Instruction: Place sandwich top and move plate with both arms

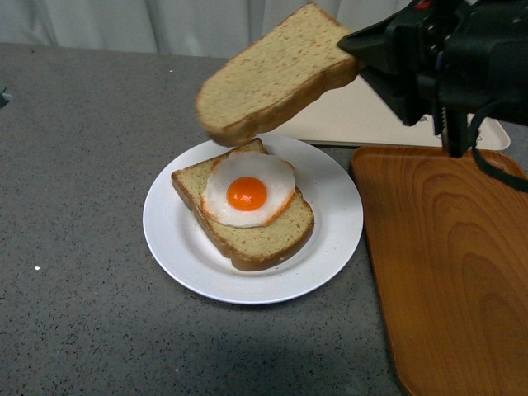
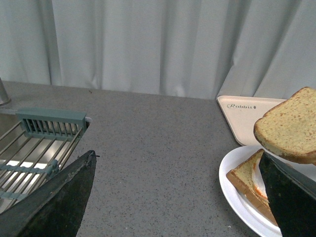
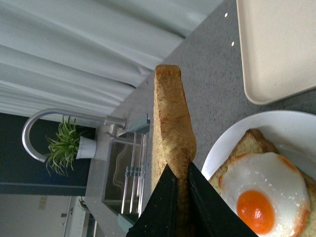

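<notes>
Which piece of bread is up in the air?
The plain tan bread slice, pinched by the black right hand. The other slice lies on the round white plate under a fried egg.

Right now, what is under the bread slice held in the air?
Below the top slice sits the plate, with an egg on a second slice. The top slice hides part of the plate's far rim and of the beige tray.
</notes>
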You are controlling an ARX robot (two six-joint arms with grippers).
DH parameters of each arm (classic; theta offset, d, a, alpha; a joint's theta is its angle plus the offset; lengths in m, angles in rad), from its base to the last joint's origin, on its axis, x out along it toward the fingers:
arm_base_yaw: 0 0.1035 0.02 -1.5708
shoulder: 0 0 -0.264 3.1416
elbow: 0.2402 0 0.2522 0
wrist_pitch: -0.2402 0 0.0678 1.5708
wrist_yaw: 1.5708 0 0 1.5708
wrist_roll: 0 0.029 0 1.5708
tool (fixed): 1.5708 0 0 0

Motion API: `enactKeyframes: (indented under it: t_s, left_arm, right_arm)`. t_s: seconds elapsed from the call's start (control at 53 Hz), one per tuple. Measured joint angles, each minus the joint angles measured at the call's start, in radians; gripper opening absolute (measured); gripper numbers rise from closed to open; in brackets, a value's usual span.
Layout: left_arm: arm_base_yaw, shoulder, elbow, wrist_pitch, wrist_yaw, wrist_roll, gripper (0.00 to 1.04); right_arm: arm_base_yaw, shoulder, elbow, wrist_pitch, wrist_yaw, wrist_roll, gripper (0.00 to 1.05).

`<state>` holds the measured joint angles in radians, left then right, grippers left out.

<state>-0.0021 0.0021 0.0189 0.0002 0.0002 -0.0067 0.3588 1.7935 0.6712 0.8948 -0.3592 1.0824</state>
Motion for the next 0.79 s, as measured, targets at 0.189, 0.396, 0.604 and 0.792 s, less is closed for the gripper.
enactKeyframes:
  t_s: [0.189,0.396,0.604,0.792]
  left_arm:
    - [0.0,0.0,0.0,0.0,0.0,0.0,0.98]
    - [0.0,0.0,0.0,0.0,0.0,0.0,0.98]
    - [0.0,0.0,0.0,0.0,0.0,0.0,0.98]
    - [0.0,0.0,0.0,0.0,0.0,0.0,0.98]
  right_arm:
    - [0.021,0.064,-0.014,0.003,0.028,0.0,0.03]
    - [0.04,0.106,-0.024,-0.021,0.04,-0.036,0.03]
    - [0.056,0.11,-0.024,-0.047,0.036,-0.072,0.03]
    - [0.032,0.108,-0.025,-0.144,0.077,-0.158,0.36]
